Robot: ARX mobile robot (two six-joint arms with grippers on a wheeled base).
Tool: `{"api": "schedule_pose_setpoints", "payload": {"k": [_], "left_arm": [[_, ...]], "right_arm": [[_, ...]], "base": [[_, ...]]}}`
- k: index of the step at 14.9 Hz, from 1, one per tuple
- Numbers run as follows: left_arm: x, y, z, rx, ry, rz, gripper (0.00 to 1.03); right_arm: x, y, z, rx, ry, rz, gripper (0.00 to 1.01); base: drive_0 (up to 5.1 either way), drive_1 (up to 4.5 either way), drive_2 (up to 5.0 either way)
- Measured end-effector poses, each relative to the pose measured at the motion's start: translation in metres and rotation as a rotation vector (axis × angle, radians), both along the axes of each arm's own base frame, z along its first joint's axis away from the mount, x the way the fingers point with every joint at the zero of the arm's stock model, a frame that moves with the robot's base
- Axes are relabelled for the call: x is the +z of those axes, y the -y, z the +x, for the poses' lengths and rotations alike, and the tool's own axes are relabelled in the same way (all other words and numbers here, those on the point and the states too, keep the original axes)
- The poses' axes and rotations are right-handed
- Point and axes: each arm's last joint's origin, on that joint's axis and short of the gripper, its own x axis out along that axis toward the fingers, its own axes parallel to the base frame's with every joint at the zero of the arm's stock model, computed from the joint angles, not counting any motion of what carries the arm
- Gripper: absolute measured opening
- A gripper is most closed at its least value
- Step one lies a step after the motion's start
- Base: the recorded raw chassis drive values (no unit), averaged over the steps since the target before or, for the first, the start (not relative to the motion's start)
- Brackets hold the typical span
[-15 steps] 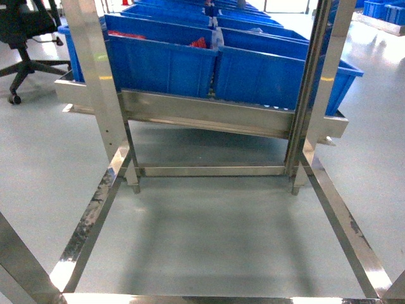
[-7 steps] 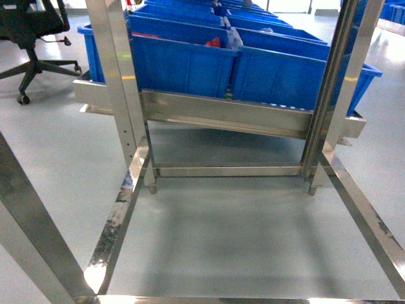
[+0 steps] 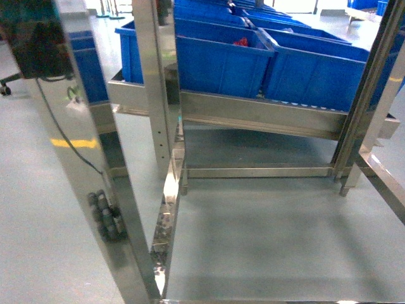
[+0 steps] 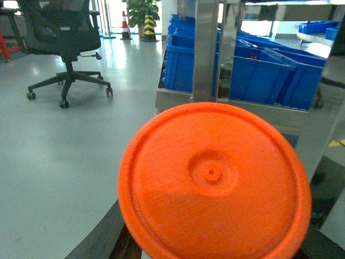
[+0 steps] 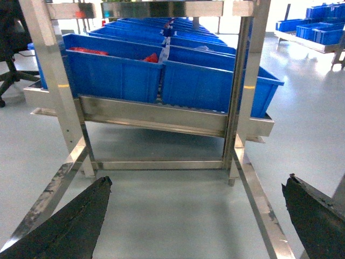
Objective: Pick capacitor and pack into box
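Observation:
An orange round disc-faced part, the capacitor seen end-on, fills the lower half of the left wrist view. My left gripper is shut on it, with dark fingers showing at its lower edges. In the right wrist view my right gripper stands open, and only grey floor shows between its black fingertips. The box is out of view. Neither gripper appears in the head view.
A steel rack carries large blue bins, one holding red items. A steel post with a black cable stands close at the left. Low steel floor rails frame the grey floor. An office chair stands at the far left.
The head view has swung left: the rack and bins slid to the right, and a steel post with a cable now fills the left side.

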Motion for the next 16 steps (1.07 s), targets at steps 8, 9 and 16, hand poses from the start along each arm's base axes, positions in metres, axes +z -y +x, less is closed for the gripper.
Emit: {"api": "schedule_pose_setpoints", "payload": {"k": [8,9,16], "left_arm": [[-0.0001,0.0000,0.0000,0.001,-0.001,0.000,0.44],[-0.0001,0.0000,0.0000,0.001,-0.001,0.000,0.44],[0.0000,0.0000,0.0000,0.001,0.000,0.000,0.44]], "right_arm": [[0.0001,0.0000,0.0000,0.000,0.001,0.000,0.98],[0.0002,0.0000,0.0000,0.000,0.002,0.000,0.98],[0.0004,0.0000,0.0000,0.000,0.004,0.000,0.98]], "base": [[-4.9,2.52,2.5],[-4.9,2.53,2.5],[-4.9,2.59,2.6]]}}
